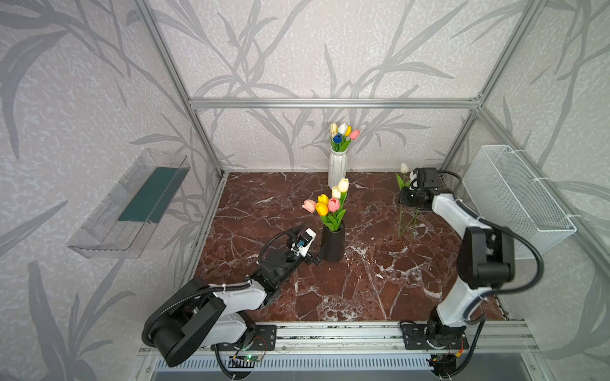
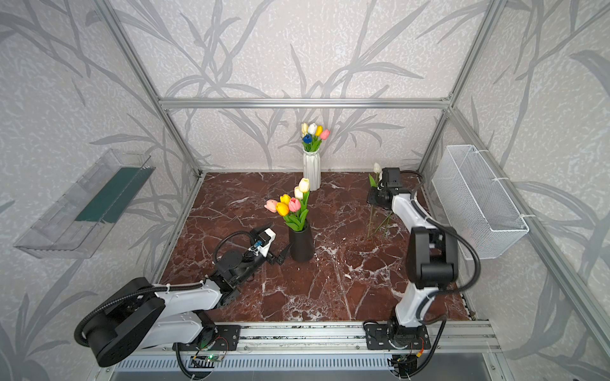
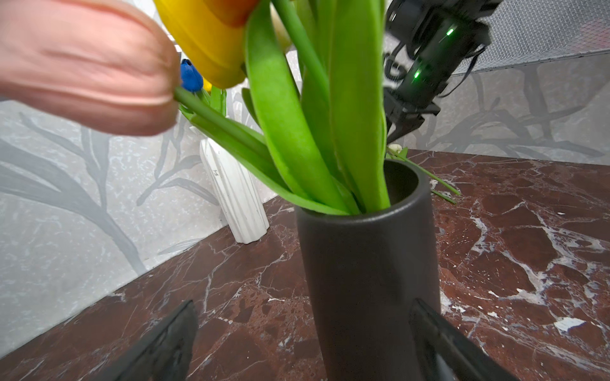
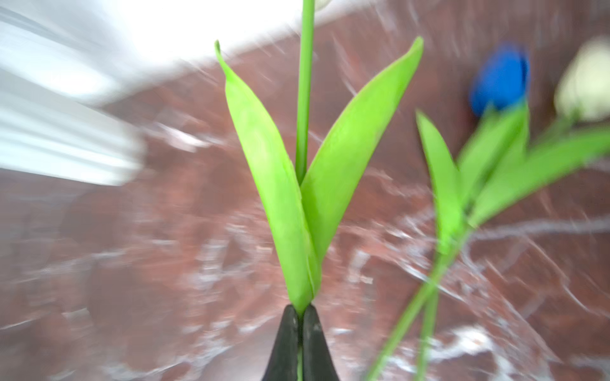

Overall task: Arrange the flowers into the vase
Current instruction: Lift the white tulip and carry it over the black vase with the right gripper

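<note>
Tulip (image 1: 404,167) is near the table's (image 1: 363,290) far right corner, its stem pinched in my right gripper (image 4: 299,311), fully closed; my left gripper (image 3: 302,306) gapes wide around the black vase (image 3: 369,264).

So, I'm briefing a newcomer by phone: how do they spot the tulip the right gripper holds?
Find the white wire-mesh basket on the right wall; beside it, over the dark red marble tabletop, the right gripper pinches a thin green stem. Its cream-white tulip head stands upright alone, outside the black vase and the white ribbed vase.
</note>
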You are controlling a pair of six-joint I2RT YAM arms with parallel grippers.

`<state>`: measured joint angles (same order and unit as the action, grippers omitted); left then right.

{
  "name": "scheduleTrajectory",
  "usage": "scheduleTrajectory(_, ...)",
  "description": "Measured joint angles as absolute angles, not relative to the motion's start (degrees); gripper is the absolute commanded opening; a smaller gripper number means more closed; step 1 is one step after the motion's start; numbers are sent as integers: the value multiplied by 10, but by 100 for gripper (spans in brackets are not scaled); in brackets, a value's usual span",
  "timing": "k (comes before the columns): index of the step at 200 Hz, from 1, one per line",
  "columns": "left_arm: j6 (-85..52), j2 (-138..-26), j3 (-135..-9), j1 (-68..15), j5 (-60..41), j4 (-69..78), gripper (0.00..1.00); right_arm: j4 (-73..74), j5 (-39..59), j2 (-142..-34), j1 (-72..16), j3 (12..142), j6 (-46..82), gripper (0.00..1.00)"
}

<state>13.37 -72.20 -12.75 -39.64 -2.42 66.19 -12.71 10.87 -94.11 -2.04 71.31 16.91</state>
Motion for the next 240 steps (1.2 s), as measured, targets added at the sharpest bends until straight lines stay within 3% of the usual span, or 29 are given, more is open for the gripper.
scheduleTrajectory(47, 133, -683, -125, -396, -10, 640, 99, 311, 268, -707, -93, 483, 244, 0)
scheduleTrajectory(77, 133, -678, -125, -396, -6, 636, 99, 496, 304, -664, -144, 411, 264, 0)
scheduleTrajectory(108, 133, -680, -125, -396, -6, 636, 99, 623, 313, -689, -180, 407, 290, 0)
scheduleTrajectory(184, 133, -682, -125, -396, -7, 636, 99, 748, 301, -802, -231, 418, 332, 0)
scheduleTrajectory(240, 134, -676, -125, -396, -7, 624, 99, 763, 294, -819, -251, 429, 315, 0)
